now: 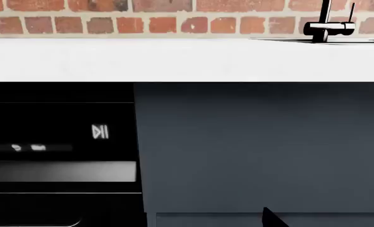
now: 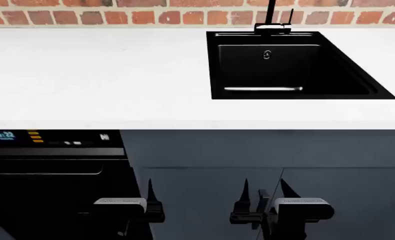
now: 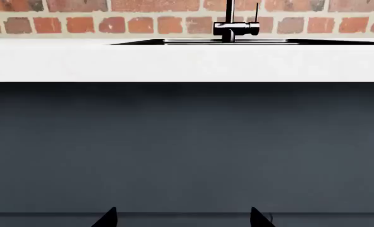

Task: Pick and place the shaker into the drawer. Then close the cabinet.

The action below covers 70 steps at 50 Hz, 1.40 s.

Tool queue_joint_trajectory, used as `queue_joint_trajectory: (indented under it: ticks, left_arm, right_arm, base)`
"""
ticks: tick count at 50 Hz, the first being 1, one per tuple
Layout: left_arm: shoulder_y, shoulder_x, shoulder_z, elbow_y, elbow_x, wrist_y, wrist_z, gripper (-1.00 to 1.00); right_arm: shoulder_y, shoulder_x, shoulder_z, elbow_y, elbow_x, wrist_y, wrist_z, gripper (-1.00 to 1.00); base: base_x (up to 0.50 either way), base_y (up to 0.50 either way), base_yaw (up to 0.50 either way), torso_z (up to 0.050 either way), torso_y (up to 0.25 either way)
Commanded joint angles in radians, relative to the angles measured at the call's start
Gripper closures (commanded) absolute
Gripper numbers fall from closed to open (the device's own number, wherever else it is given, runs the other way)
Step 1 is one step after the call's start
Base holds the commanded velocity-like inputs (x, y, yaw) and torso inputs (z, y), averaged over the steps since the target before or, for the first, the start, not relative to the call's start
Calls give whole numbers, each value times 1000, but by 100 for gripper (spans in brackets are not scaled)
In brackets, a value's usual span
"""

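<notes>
The shaker is out of view in every frame. The slate-grey cabinet runs under the white countertop, its flat fronts flush. No open drawer shows, but a bar handle shows partly behind my right gripper. My left gripper hangs low in front of the seam between the cabinet and a black appliance. One fingertip shows far off centre, and the other is lost against the black. My right gripper faces the cabinet below the sink, jaws wide apart with nothing between them.
A black appliance with a lit clock display stands left of the cabinet. A black sink with a black faucet is set in the countertop at the right. A red brick wall runs behind.
</notes>
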Motion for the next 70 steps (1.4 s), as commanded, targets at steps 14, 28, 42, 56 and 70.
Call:
queue_joint_trajectory:
  ticks: [14,28,42,56,70]
  left_arm:
    - [-27,-51,62,-23,-58,-74,-42,-100]
    - [-1094,-39,-16,100,-283,-937,-186,-100]
    - [-2356,0,144,-1309,-171,-557,-64,-100]
    - [-2291,0,404,-1309,-381,-680,-73,-100]
    - [-2278,0,337,-1309,-352,-673,-72,-100]
  right_arm:
    - [2,52,-44,7,61,1,57,-100]
    - [1007,280,23,-347,346,1217,140,-100]
    - [2356,58,-29,1067,-205,785,-211,-100]
    - [2356,44,-35,1093,-239,838,-258,-100]
    - [2356,38,-38,1105,-246,840,-301,-100]
  base:
    - [0,393,0,0,0]
    - [0,214,0,0,0]
    - [0,0,0,29,15]
    - [0,0,0,50,28]
    - [57,0,0,39,24]
